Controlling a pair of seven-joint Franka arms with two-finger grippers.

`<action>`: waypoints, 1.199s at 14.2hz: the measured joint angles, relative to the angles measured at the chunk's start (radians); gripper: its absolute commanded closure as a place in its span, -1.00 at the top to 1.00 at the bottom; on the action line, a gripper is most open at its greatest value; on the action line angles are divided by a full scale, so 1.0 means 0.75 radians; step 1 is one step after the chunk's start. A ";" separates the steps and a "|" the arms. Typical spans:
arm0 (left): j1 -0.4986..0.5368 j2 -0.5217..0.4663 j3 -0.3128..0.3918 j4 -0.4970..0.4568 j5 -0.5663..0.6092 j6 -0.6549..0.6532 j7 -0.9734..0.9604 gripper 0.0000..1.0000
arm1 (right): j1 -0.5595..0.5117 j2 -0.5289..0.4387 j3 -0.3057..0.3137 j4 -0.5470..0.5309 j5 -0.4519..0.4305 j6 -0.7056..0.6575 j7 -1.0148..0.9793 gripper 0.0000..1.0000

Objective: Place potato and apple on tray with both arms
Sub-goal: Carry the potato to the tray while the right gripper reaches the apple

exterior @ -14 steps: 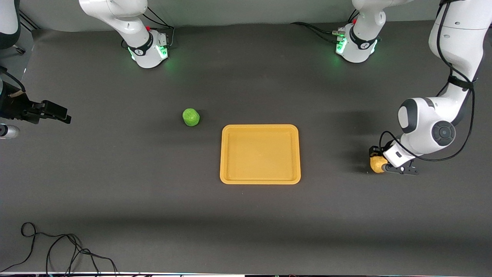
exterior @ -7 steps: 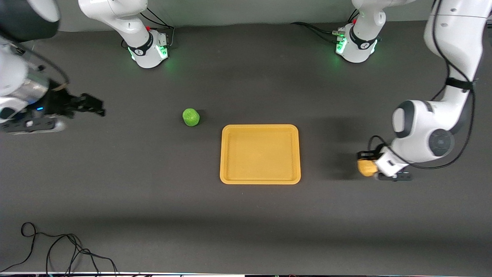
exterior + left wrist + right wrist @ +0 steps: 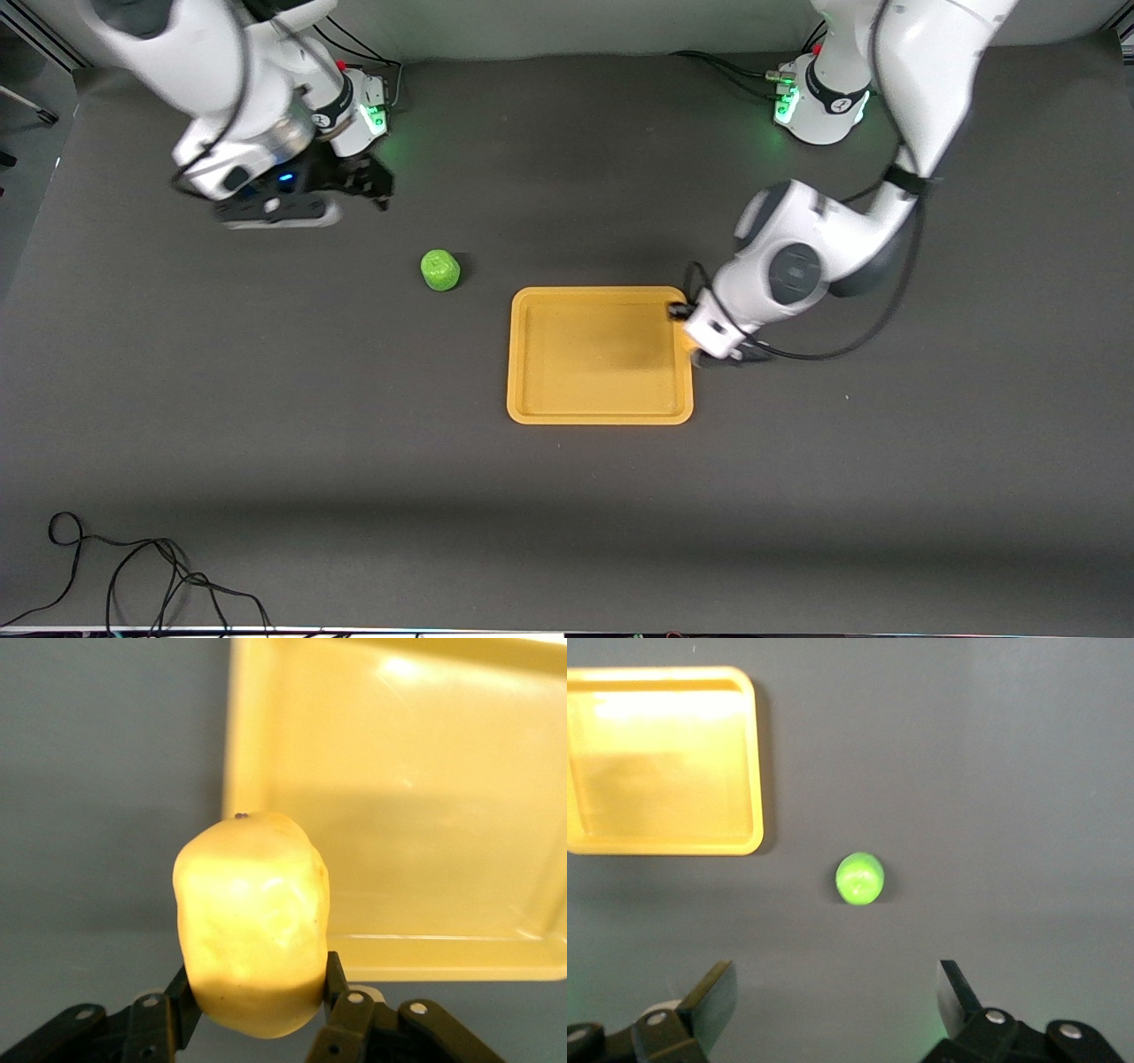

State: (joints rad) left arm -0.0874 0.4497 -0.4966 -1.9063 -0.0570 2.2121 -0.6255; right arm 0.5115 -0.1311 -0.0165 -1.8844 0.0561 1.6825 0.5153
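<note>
The potato (image 3: 252, 921) is gripped between my left gripper's (image 3: 257, 979) fingers. In the front view my left gripper (image 3: 687, 331) hangs over the tray's (image 3: 585, 372) rim at the left arm's end, and the wrist hides the potato there. The tray's corner and floor show in the left wrist view (image 3: 425, 797). The green apple (image 3: 440, 269) lies on the table beside the tray, toward the right arm's end. My right gripper (image 3: 368, 182) is open and empty, in the air over the table between the right arm's base and the apple. The right wrist view shows the apple (image 3: 859, 878) ahead of the open right gripper (image 3: 833, 997), with the tray (image 3: 664, 762) off to one side.
The two arm bases (image 3: 345, 120) (image 3: 819, 111) stand along the table's edge farthest from the front camera. A loose black cable (image 3: 133, 567) lies near the front camera's edge at the right arm's end.
My left gripper has lifted the potato off the table near the left arm's end and carried it to the tray's rim. My right arm has swung in from the table's end toward the apple.
</note>
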 measured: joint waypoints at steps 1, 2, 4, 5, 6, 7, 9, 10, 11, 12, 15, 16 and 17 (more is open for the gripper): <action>-0.042 0.028 0.000 -0.006 0.003 0.059 -0.040 -0.74 | 0.025 -0.032 0.000 -0.068 -0.008 0.035 0.016 1.00; -0.067 0.063 0.001 -0.012 0.009 0.114 -0.060 -0.73 | 0.036 -0.058 0.000 -0.131 -0.020 0.074 0.021 1.00; -0.072 0.130 0.010 -0.012 0.048 0.155 -0.065 -0.66 | 0.037 -0.090 -0.004 -0.268 -0.031 0.202 0.022 1.00; -0.065 0.149 0.019 -0.011 0.069 0.153 -0.064 -0.59 | 0.037 -0.093 -0.007 -0.345 -0.032 0.289 0.022 1.00; -0.061 0.157 0.031 -0.011 0.088 0.150 -0.063 -0.50 | 0.037 -0.093 -0.008 -0.420 -0.032 0.380 0.022 1.00; -0.059 0.163 0.045 -0.011 0.111 0.150 -0.063 -0.37 | 0.037 -0.090 -0.008 -0.494 -0.032 0.473 0.022 1.00; -0.059 0.177 0.053 -0.010 0.136 0.153 -0.063 0.54 | 0.037 -0.077 -0.008 -0.629 -0.033 0.654 0.022 1.00; -0.060 0.178 0.053 -0.010 0.141 0.154 -0.063 0.92 | 0.037 -0.060 -0.008 -0.690 -0.033 0.736 0.022 1.00; -0.062 0.178 0.052 -0.009 0.144 0.154 -0.063 1.00 | 0.037 -0.034 -0.008 -0.742 -0.033 0.809 0.022 1.00; -0.063 0.178 0.051 -0.007 0.145 0.155 -0.063 1.00 | 0.038 0.000 -0.008 -0.782 -0.033 0.872 0.022 1.00; -0.062 0.175 0.052 0.003 0.148 0.153 -0.063 1.00 | 0.085 0.123 -0.006 -0.831 -0.033 1.022 0.033 1.00; -0.059 0.168 0.052 0.011 0.148 0.151 -0.063 1.00 | 0.105 0.167 -0.006 -0.835 -0.033 1.071 0.045 1.00; -0.054 0.150 0.053 0.023 0.148 0.138 -0.064 1.00 | 0.122 0.213 -0.006 -0.837 -0.033 1.124 0.052 1.00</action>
State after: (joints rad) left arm -0.1278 0.5620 -0.4571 -1.8888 0.0542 2.3158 -0.6734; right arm 0.6026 0.0285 -0.0208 -2.5118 0.0315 2.5255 0.5544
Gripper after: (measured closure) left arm 0.000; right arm 0.000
